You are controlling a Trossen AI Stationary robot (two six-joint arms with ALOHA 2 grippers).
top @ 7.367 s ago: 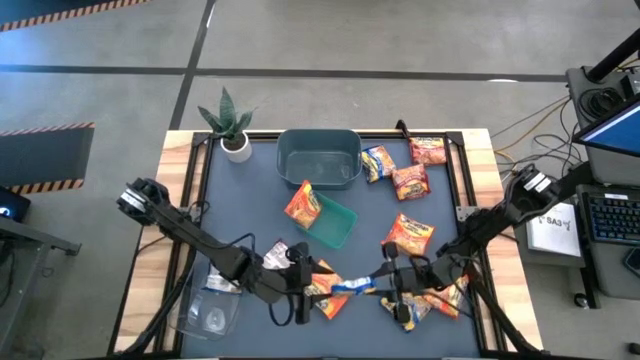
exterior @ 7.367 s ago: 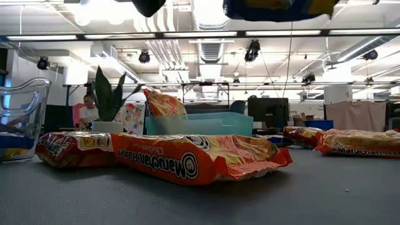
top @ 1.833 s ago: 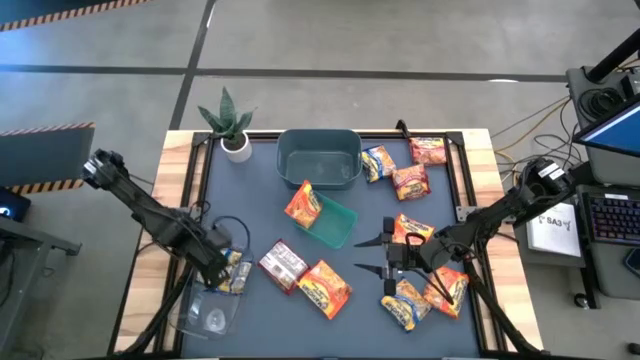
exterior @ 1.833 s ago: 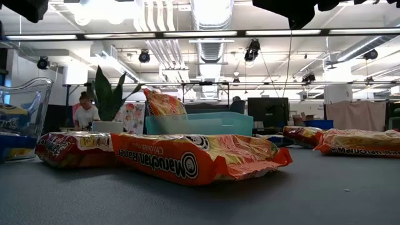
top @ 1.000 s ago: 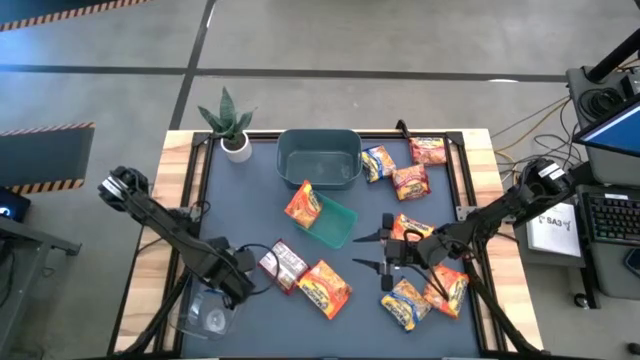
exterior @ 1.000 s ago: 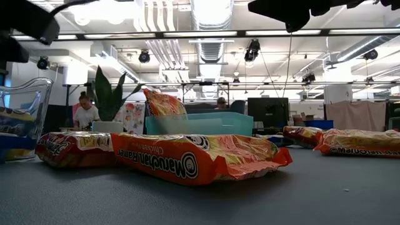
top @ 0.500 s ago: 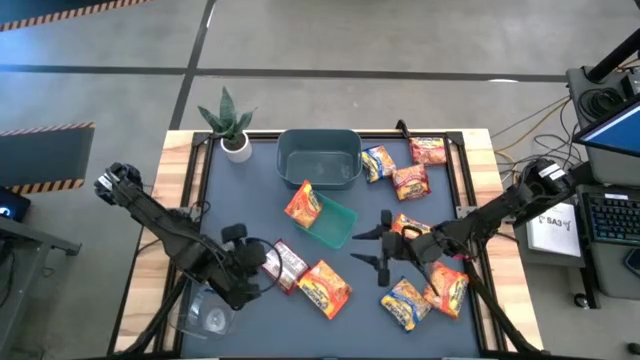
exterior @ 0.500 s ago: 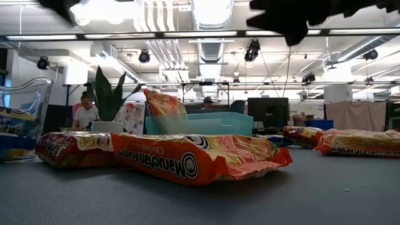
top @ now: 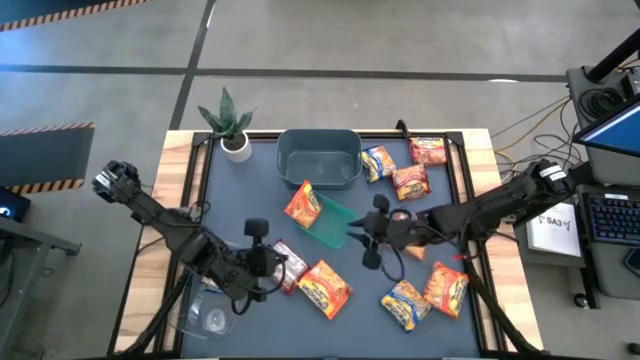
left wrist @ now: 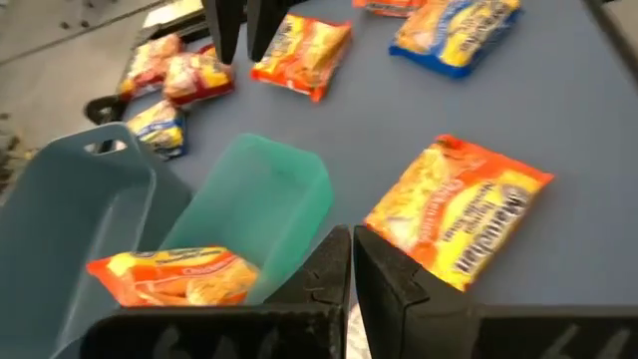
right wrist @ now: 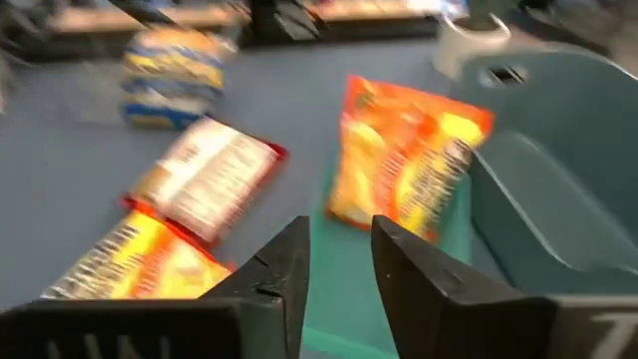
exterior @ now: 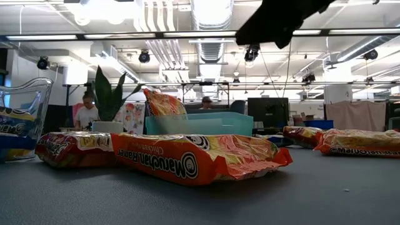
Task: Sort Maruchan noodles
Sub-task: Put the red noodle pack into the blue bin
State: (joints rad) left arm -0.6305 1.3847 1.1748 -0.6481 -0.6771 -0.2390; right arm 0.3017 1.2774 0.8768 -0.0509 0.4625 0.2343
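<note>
Maruchan noodle packets lie spread over the blue mat. An orange one (top: 303,203) leans with its lower edge in the small green tray (top: 338,228). A dark red-and-white one (top: 285,262) and an orange one (top: 322,285) lie flat near my left gripper (top: 272,257), which is shut, holds nothing and hangs above the mat (left wrist: 351,264). My right gripper (top: 368,238) hovers beside the green tray's right end. In the right wrist view it (right wrist: 339,264) is open with a narrow gap and nothing in it.
The grey-teal tub (top: 319,155) stands behind the tray. More packets lie at the far right (top: 410,182) and near right (top: 404,303). A clear container (exterior: 15,125) at the near left holds a yellow-and-blue packet. A potted plant (top: 230,125) stands in the far left corner.
My left gripper has risen from the clear container, gone a little toward the table's right edge and rolled about its own line. My right gripper has gone toward the table's far edge, up to the green tray. A yellow-and-blue packet has gone into the clear container.
</note>
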